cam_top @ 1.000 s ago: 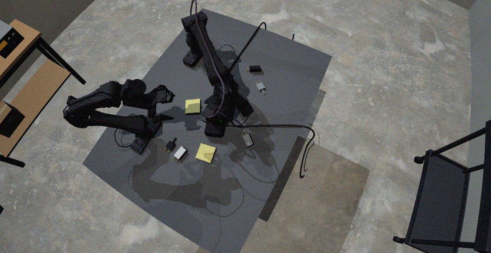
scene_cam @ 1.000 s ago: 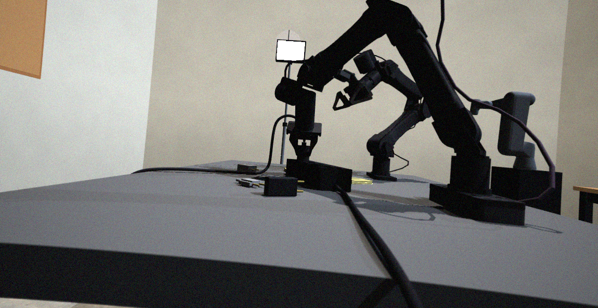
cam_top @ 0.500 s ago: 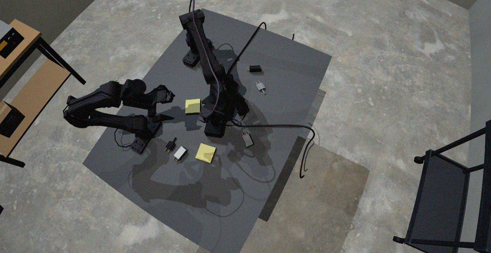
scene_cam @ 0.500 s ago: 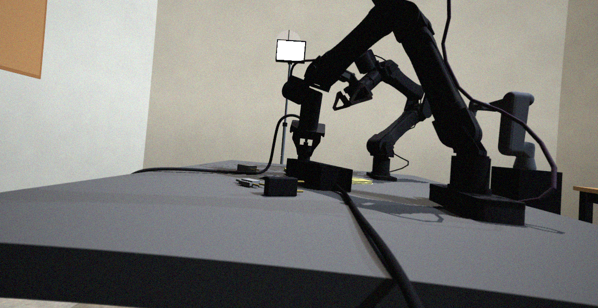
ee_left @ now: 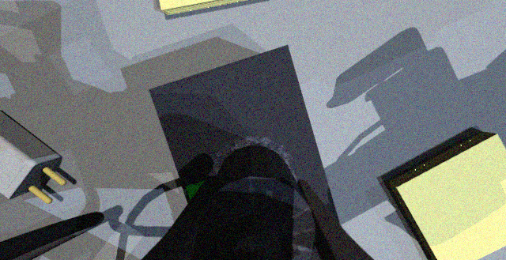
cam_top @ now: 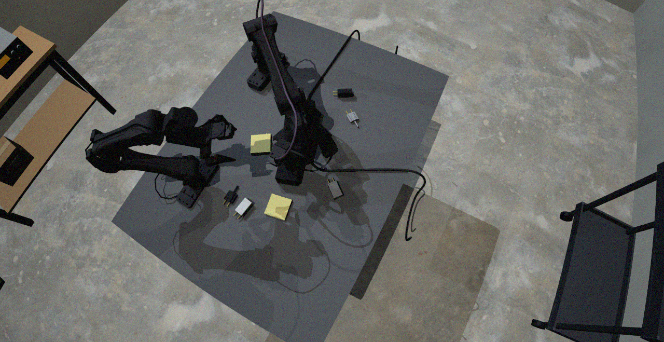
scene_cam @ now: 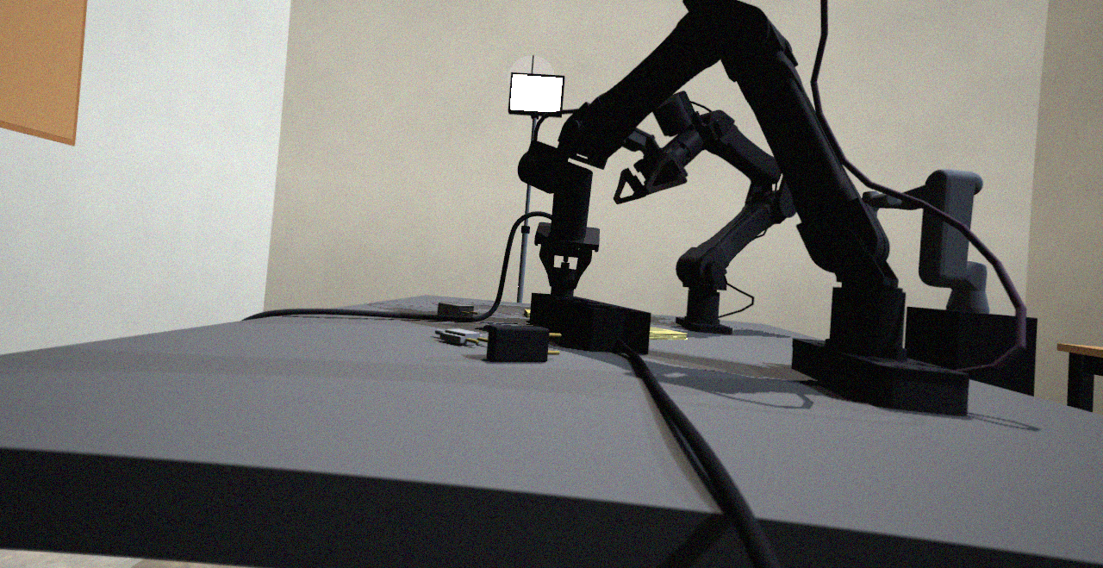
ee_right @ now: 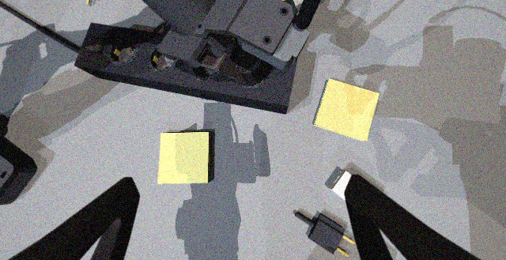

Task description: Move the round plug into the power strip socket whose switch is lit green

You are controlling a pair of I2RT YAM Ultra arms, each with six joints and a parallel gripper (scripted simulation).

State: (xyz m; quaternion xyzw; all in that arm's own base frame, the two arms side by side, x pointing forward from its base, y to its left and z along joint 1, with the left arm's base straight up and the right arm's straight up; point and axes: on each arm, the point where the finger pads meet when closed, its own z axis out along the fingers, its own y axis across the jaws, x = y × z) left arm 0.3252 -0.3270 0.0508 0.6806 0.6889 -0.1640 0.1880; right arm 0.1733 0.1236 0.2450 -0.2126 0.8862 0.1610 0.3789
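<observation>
- The left claw (scene_cam: 563, 290) (ee_left: 254, 188) (ee_right: 250, 69) is grasping what appears to be the round plug (ee_left: 253, 161) (ee_right: 251, 64), which is standing upright between its fingers at the strip's end socket.
- The strip (cam_top: 290, 175) (scene_cam: 609, 327) (ee_left: 237, 94) (ee_right: 190, 90) is lying under the left claw, looking flat on the table.
- A green light (ee_left: 194, 190) is showing just beside the left claw, so this is probably the target socket; how deep the pins are sitting, I cannot tell.
- The step in hand seems to be seating the plug: the left claw should be pressing straight down, keeping its grip snug and its wrist square to the strip.
- If the plug is binding, small rocks along the strip should help more than brute force; leaning sideways could be tipping or sliding the loose strip.
- The cable (cam_top: 371, 169) (scene_cam: 370, 313) is running out from beside the left claw and could be tugging the plug askew.
- The right claw (cam_top: 234, 145) (scene_cam: 637, 191) (ee_right: 243, 184) is hanging released, well apart from the left one; it could be steadying the strip if that starts shifting.
- Before letting go, the left claw should be checking that no gap is showing under the plug.
</observation>
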